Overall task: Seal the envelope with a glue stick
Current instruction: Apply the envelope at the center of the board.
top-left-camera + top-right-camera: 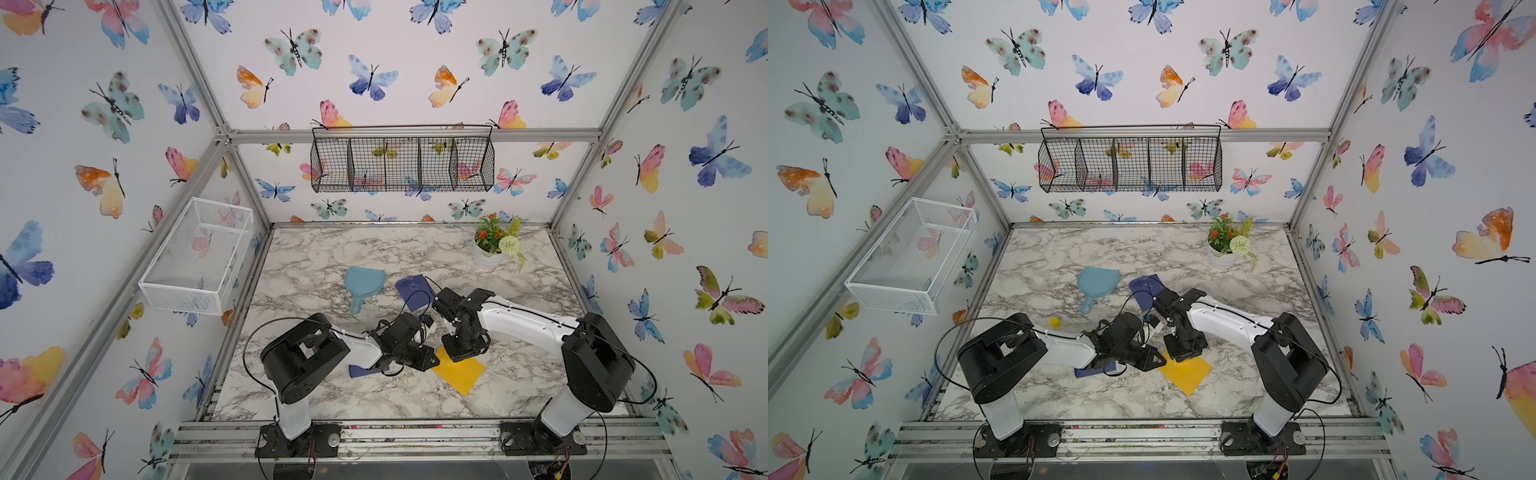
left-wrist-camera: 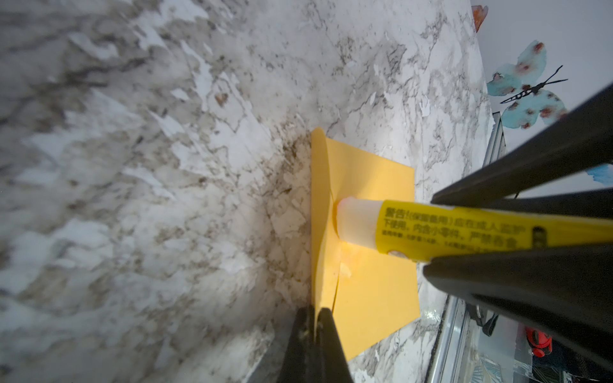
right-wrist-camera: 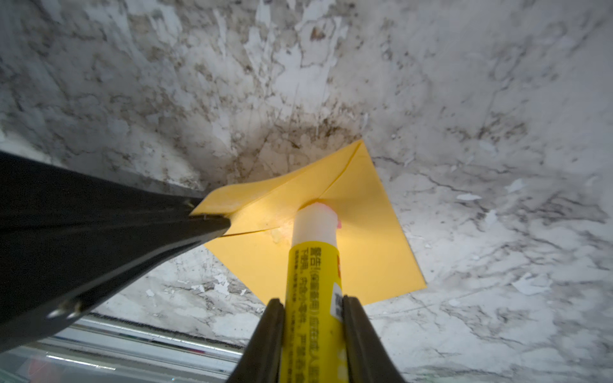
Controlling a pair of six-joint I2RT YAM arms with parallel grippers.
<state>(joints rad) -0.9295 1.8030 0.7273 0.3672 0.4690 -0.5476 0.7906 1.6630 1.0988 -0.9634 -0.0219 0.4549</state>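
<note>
Pinching the flap of the floppy yellow envelope (image 3: 365, 258), the left claw (image 2: 313, 311) holds it raised; the right claw (image 3: 313, 300) clamps the rigid, probably slick glue stick (image 3: 313, 262) mid-barrel, soft tip touching the paper beneath.

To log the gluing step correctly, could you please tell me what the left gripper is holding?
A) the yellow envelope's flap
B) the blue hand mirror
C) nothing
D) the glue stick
A: the left wrist view shows the left gripper pinching the raised flap of the yellow envelope, while the right gripper holds the glue stick.
</note>
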